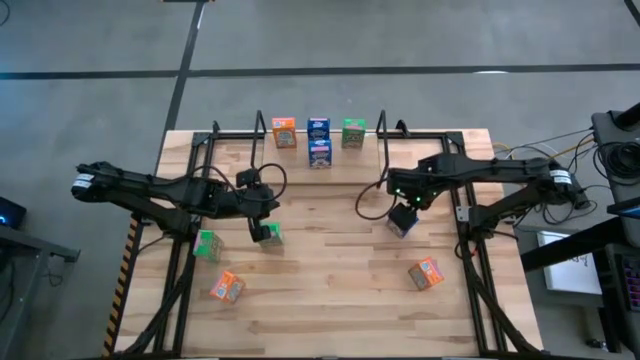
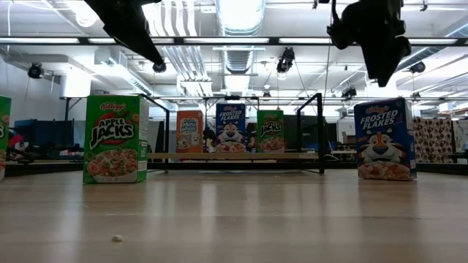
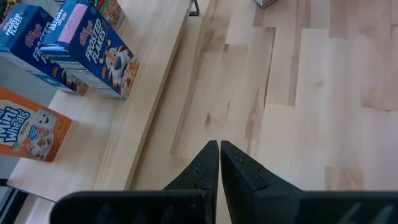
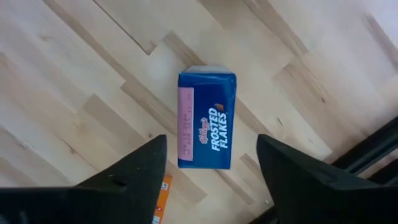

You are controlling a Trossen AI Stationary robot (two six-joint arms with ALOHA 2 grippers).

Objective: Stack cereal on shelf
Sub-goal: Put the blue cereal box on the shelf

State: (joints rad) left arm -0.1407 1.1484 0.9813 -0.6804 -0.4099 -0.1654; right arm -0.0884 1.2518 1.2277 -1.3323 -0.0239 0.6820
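Right gripper (image 4: 211,168) hangs spread above blue Frosted Flakes box (image 4: 206,121), centred between its fingers, seemingly lining up a grasp | left gripper (image 3: 219,163) pressed together, empty, waiting near shelf (image 1: 215,133)

A pale wooden table (image 1: 330,290) stands on a grey concrete floor (image 1: 400,40). Overhead, white ducts (image 2: 175,22) and strip lights (image 2: 241,40) cross the ceiling.

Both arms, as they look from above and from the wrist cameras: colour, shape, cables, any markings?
Both are dark, slim, jointed arms. The left arm has a pale patch at its outer end and a looping black cable near the wrist. The right arm shows small green lights near its wrist, a hanging black cable loop and a pale patch by the outer end. The fingers are matte black wedges tapering to points.
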